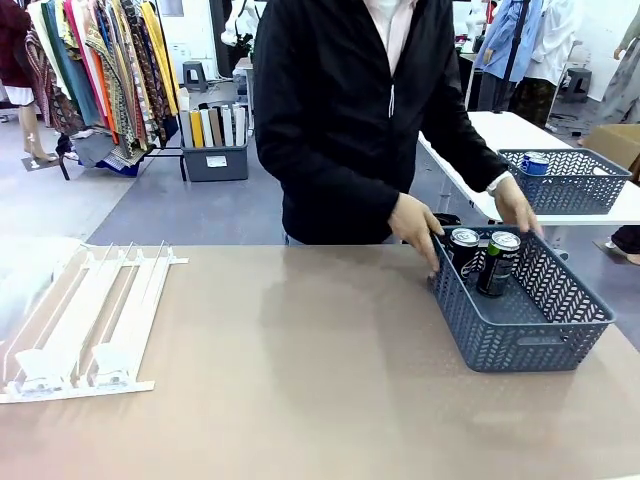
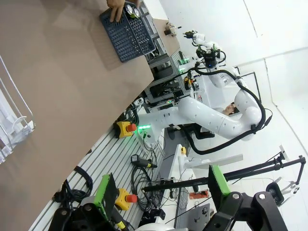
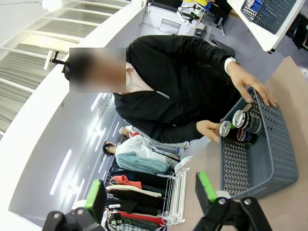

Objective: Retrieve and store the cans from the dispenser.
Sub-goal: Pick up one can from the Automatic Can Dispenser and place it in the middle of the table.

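The sloped white rail dispenser (image 1: 85,320) on the desk looks emptied and 2 slim dark cans (image 1: 480,260) stand in the grey mesh basket (image 1: 530,330) the person's hands hold, both tools spread and empty, so the work looks nearly done.

**No print I can read**

From where I sit, the two cans (image 1: 483,258) standing in the grey basket (image 1: 530,325) on my counter (image 1: 300,380) carry markings too small and blurred to make out. Their lettering and logos stay illegible from my right wrist too.
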Available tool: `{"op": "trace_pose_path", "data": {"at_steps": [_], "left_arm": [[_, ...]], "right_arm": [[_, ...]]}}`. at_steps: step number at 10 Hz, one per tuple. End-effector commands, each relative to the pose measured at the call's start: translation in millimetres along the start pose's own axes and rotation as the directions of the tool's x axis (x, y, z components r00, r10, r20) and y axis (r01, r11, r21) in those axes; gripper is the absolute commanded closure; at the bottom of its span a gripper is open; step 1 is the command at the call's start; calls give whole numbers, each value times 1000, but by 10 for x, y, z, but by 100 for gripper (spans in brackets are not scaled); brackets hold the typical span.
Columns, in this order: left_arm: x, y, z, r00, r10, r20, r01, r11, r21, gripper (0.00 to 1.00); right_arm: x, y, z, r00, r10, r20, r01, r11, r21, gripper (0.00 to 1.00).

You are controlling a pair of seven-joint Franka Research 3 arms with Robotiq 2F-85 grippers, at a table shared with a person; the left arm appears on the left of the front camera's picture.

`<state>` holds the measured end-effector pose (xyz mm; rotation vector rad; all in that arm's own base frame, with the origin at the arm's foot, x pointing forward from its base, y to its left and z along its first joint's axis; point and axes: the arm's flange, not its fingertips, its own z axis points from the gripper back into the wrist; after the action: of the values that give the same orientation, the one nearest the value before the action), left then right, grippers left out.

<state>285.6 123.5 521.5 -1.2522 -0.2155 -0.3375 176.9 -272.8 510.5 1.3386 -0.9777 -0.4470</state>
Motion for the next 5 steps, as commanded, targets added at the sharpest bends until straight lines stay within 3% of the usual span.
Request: {"op": "trace_pose_path", "data": {"at_steps": [1, 5], "left_arm": [[-28, 2, 2, 1000, -17, -9, 17, 1000, -3, 0], [-28, 2, 2, 1000, -17, -9, 17, 1000, -3, 0]], "right_arm": [[35, 11, -35, 999, 26, 18, -27, 999, 25, 0], [35, 11, -35, 999, 26, 18, -27, 999, 25, 0]]}}
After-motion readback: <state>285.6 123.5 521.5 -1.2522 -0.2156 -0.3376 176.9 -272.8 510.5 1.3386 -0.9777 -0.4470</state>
